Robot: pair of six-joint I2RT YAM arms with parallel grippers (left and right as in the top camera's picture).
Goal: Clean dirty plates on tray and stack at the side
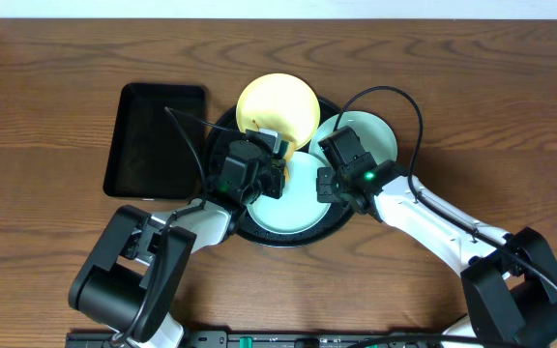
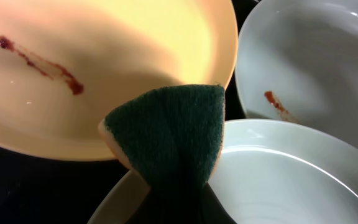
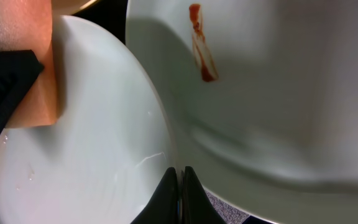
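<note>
The brown wood table (image 1: 453, 106) carries the round black tray (image 1: 259, 235), which holds three plates: a smeared yellow plate (image 1: 280, 104) at its far edge, a mint plate (image 1: 296, 201) at its middle and a smeared mint plate (image 1: 380, 135) at its right rim. Over the tray's middle the left claw (image 1: 275, 147) is clamped on a green sponge (image 2: 166, 134). The right claw (image 3: 180, 186) is pressed together on the rim of the middle mint plate.

Robotics lab bench, wood-grain table (image 1: 511, 97), two cabled robot arms (image 1: 431, 220) mounted

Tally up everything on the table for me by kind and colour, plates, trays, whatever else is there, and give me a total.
Pale yellow plate: 1
Mint-green plates: 2
Round black tray: 1
Rectangular black tray: 1
Sponge: 1
Total: 6
</note>
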